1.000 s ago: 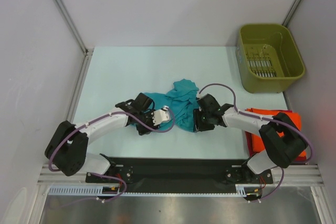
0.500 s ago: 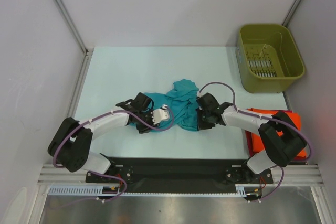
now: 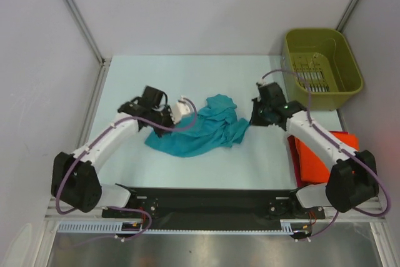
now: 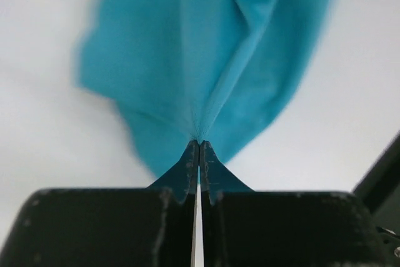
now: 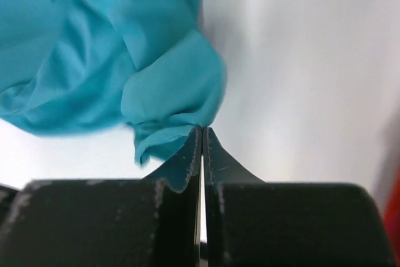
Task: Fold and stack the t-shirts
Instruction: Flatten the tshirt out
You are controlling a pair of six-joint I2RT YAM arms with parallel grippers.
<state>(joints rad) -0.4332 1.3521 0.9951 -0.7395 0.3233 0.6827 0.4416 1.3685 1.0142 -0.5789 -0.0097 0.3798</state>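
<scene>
Teal t-shirt [image 3: 199, 134], soft & rumpled

There is 1 teal t-shirt [image 3: 200, 134] mid-table, 1 orange-red t-shirt [image 3: 314, 162] near right, possibly more stacked there, 1 olive bin [image 3: 294, 97] far right, and 2 grippers: left gripper [image 3: 186, 110], right gripper [image 3: 254, 119].

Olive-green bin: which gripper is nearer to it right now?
Right. The right gripper is close beside the olive-green bin, pinching one edge of the teal t-shirt; the left gripper pinches the opposite edge, farther from the bin.
</scene>
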